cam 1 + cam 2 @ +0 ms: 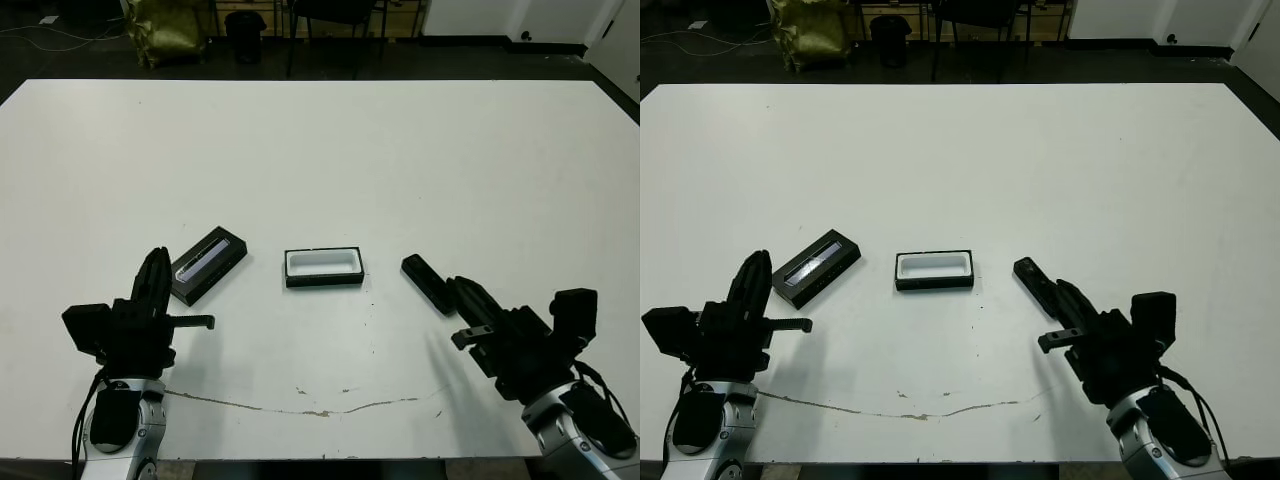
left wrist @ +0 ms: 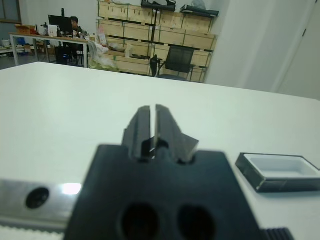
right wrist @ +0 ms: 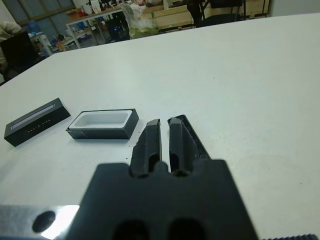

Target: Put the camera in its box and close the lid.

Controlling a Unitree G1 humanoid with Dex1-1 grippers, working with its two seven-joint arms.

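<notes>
Right hand [image 1: 462, 292], black fingers together, beside matte oblong camera [image 1: 427, 283].

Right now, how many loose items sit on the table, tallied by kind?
camera: 1
box: 1, open and empty
lid: 1, lying apart from the box
Total: 3
</notes>
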